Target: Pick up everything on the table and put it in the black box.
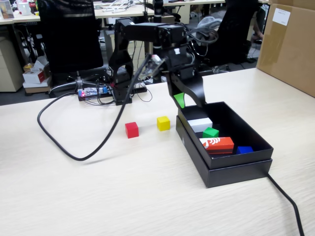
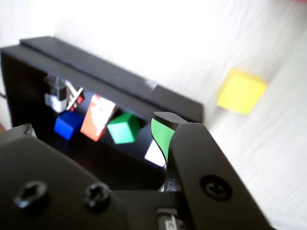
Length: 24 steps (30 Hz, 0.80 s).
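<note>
The green cube [image 1: 210,132] [image 2: 123,128] lies inside the black box [image 1: 236,169] [image 2: 96,76], which stands on the right part of the table [image 1: 147,196] in the fixed view. My gripper [image 1: 192,104] [image 2: 94,125] hangs open over the box's far end, above the cube, with nothing between its green-padded fingers [image 2: 162,134]. The red cube [image 1: 131,130] and the yellow cube [image 1: 163,123] [image 2: 241,90] sit on the table just left of the box in the fixed view, a short gap between them.
The box also holds an orange-red block with a white mark [image 1: 216,143], a white block [image 1: 199,124] and a blue cube [image 1: 244,150]. A thick black cable [image 1: 74,147] loops across the table's left. A brown carton [image 1: 290,44] stands at the far right.
</note>
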Motion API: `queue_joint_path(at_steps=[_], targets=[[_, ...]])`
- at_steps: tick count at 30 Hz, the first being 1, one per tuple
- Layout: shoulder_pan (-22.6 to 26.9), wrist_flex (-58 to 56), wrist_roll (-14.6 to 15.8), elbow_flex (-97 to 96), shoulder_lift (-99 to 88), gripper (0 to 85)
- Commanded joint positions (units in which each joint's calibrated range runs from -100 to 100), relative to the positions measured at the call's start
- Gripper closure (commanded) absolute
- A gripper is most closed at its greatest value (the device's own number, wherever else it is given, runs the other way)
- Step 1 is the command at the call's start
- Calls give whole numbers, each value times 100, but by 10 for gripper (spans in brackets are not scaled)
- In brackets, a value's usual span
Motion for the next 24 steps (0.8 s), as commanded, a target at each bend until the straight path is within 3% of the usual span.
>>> queue_joint_path(at_steps=[1,12,24], targets=[[-210,146,-127,-288,-1069,380],[-742,-363,-88,-2682,-2836,362],[-1162,-363,-147,-3824,-2871,356]])
